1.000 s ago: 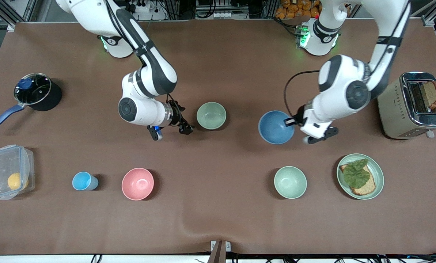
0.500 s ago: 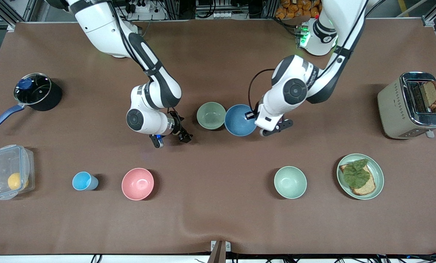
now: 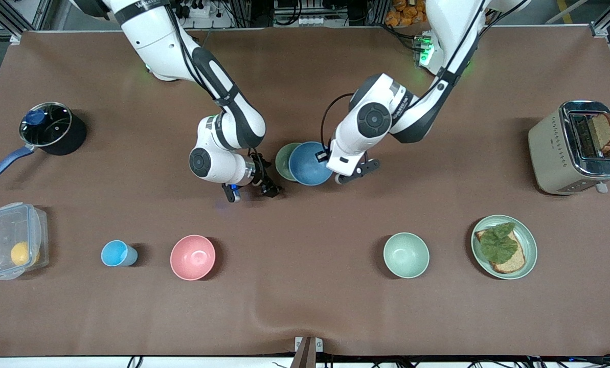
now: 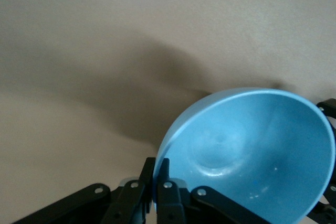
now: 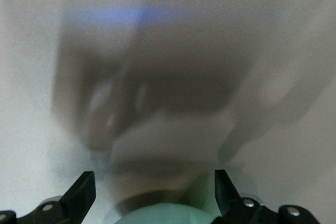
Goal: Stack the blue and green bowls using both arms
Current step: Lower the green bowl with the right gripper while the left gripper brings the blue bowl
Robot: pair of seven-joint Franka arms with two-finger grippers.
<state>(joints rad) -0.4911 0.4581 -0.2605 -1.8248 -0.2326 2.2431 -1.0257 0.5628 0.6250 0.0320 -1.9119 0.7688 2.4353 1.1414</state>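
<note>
My left gripper is shut on the rim of the blue bowl and holds it partly over the green bowl, which sits mid-table with only its edge toward the right arm's end showing. In the left wrist view the fingers pinch the blue bowl's rim, with one finger inside and one outside. My right gripper is open and empty, low over the table beside the green bowl. In the right wrist view the open gripper has the green bowl's edge between its fingers.
A second green bowl, a green plate with bread, a pink bowl and a light-blue cup stand nearer the camera. A toaster is at the left arm's end. A pot and a plastic container are at the right arm's end.
My left arm has carried the blue bowl toward the right arm's end until it overlaps the green bowl. My right gripper has shifted slightly toward the bowls, still open.
</note>
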